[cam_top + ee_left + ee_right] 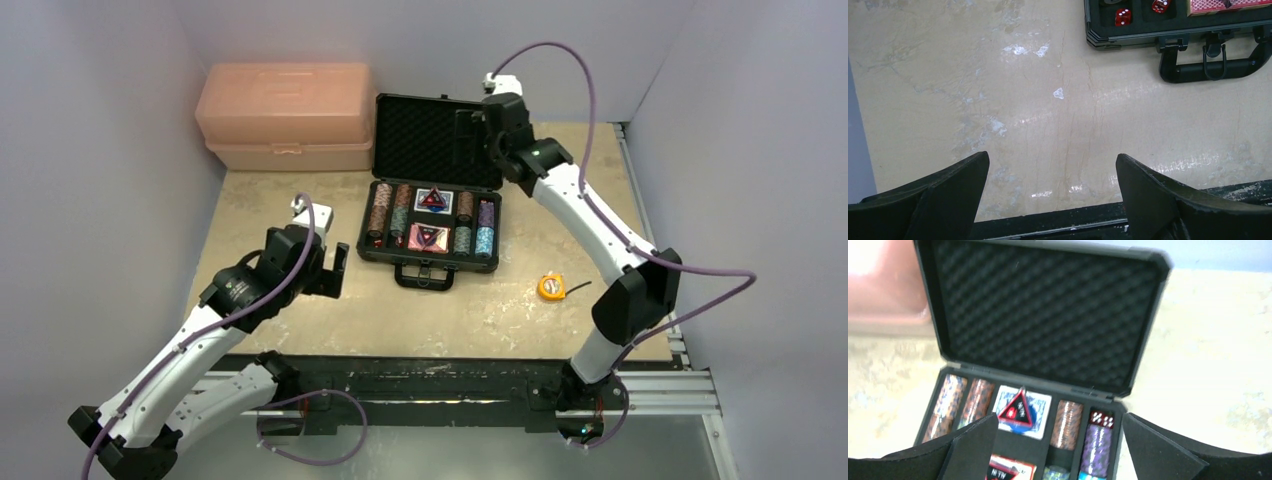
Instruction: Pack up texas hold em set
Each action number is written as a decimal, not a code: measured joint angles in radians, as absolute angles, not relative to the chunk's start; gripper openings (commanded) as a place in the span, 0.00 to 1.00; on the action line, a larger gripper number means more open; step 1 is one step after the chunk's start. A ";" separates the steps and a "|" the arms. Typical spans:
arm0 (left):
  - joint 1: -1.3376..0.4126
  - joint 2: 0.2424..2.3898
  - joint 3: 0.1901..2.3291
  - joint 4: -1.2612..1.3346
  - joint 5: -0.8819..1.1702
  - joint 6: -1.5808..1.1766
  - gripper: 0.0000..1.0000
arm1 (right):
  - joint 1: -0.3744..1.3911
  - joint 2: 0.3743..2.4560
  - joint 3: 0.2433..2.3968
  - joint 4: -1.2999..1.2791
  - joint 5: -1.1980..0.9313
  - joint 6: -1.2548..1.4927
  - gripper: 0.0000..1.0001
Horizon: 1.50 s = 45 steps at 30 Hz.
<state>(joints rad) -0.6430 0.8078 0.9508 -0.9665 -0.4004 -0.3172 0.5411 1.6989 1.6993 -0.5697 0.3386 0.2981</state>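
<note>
Left gripper (1052, 157) idles released; right gripper (1059, 416) (released too) faces the black foam-lined hard case (430, 262), whose lid (1048, 315) could jam on a red triangular button (1017, 410)

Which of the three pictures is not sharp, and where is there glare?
Right wrist view: blurred all over the open case, and the pink box at upper left is washed out. Left wrist view: sharp, with small bright reflections on the table. Top view: even light, no strong glare.
</note>
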 measured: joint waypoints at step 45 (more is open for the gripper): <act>-0.643 0.665 0.918 -0.868 -0.194 -0.242 0.96 | -0.089 2.333 2.405 -0.435 -0.266 0.531 0.72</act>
